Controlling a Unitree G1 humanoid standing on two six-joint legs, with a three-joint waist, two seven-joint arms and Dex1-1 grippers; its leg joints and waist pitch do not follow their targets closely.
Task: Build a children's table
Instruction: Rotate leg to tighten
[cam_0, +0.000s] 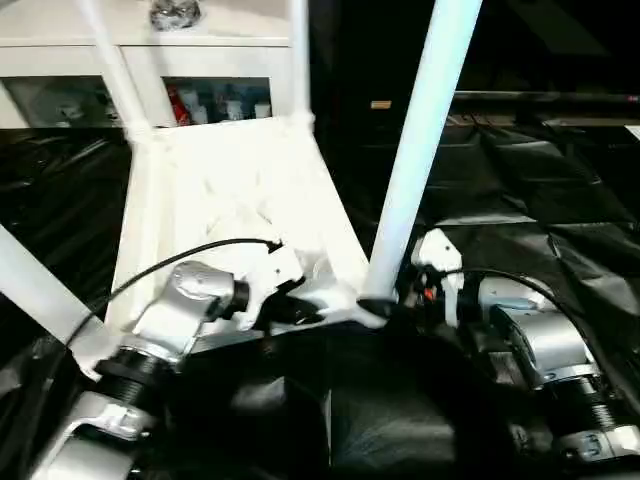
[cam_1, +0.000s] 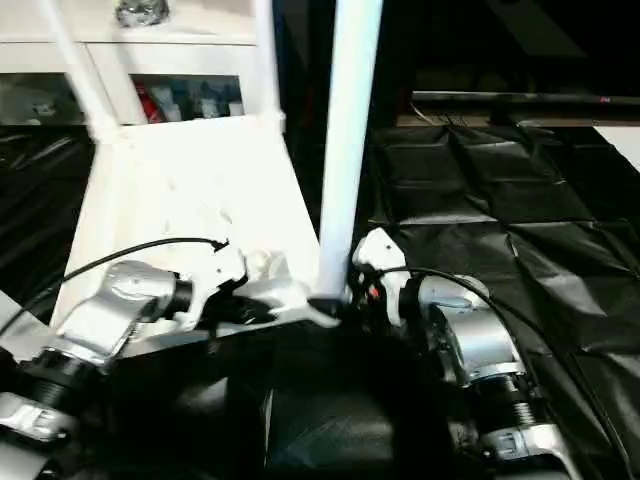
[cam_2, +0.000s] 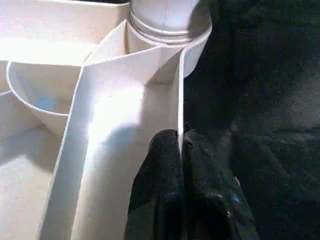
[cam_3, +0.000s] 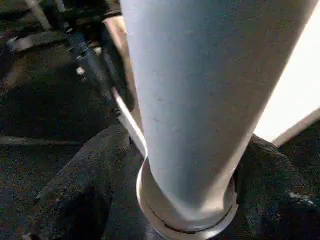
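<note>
Left gripper (cam_2: 181, 165) pinched tight on tabletop (cam_0: 240, 190) rim wall. Right gripper (cam_3: 165, 200) loosely straddles leg (cam_0: 420, 150) (not squeezing imo). Keep leg vertical, push straight down w/ twist.

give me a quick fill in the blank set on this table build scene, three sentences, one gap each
1. The tabletop lies upside down with its ribbed underside facing ____.
2. The left gripper is shut on a thin ____ of the tabletop, beside a corner socket.
3. The fingers of the right gripper stand on either side of the near leg, which stands in a corner ____.

Missing words: up; rib; socket
</note>
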